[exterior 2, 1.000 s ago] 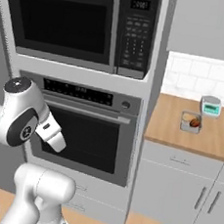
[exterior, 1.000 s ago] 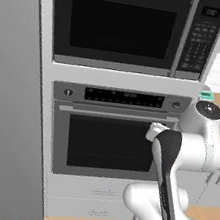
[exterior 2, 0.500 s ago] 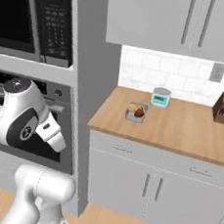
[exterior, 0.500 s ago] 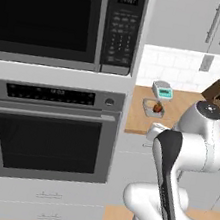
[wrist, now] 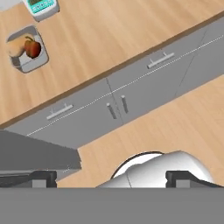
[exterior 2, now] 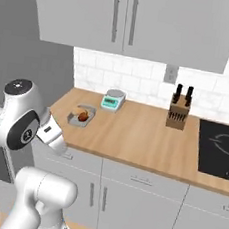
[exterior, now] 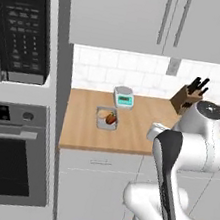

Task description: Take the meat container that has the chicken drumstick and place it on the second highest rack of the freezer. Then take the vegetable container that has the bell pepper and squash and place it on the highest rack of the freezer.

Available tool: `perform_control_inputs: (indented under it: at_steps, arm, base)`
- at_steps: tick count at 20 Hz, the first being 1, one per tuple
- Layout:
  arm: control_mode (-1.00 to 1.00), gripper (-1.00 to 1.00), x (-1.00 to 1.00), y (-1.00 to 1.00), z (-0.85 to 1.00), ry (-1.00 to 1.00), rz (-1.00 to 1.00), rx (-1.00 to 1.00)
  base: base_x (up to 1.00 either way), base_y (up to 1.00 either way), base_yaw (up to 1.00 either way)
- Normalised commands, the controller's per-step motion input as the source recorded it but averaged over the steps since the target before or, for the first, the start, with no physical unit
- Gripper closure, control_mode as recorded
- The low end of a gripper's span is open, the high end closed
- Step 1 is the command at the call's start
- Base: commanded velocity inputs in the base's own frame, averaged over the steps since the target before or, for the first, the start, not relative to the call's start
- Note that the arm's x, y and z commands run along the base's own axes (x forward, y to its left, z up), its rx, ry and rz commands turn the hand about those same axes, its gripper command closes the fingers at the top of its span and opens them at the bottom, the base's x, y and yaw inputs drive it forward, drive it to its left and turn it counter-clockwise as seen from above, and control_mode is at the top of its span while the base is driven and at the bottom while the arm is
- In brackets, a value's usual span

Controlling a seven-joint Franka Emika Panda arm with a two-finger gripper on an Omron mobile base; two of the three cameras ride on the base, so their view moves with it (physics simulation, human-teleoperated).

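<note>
Vegetable container (exterior: 106,118) sits on the wooden counter (exterior: 138,132), just in front of a small scale (exterior: 124,97), with the bell pepper (exterior: 111,118) and squash (wrist: 15,47) touching inside it. Our claw (wrist: 111,178) hangs well apart from it, jaws spread wide and empty, looking down over the counter's front edge. We judge the risk is in reaching: a low approach could clip the counter edge or knock the scale, and a tilted lift could spill the vegetables.
</note>
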Motion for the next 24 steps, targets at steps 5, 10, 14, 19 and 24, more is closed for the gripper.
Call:
perform_control_inputs:
  at_steps: [5,10,14,19,24]
  arm:
    - [1.00,-1.00,0.00,0.00,0.00,0.00,0.00,0.00]
    - [1.00,-1.00,0.00,0.00,0.00,0.00,0.00,0.00]
    - [1.00,-1.00,0.00,0.00,0.00,0.00,0.00,0.00]
    - [1.00,-1.00,0.00,0.00,0.00,0.00,0.00,0.00]
    - [1.00,-1.00,0.00,0.00,0.00,0.00,0.00,0.00]
  base:
    - [0.86,-0.33,0.24]
    - [0.45,-0.06,0.22]
    - [0.21,0.28,0.05]
    - [0.17,0.49,0.00]
    - [0.09,0.20,0.00]
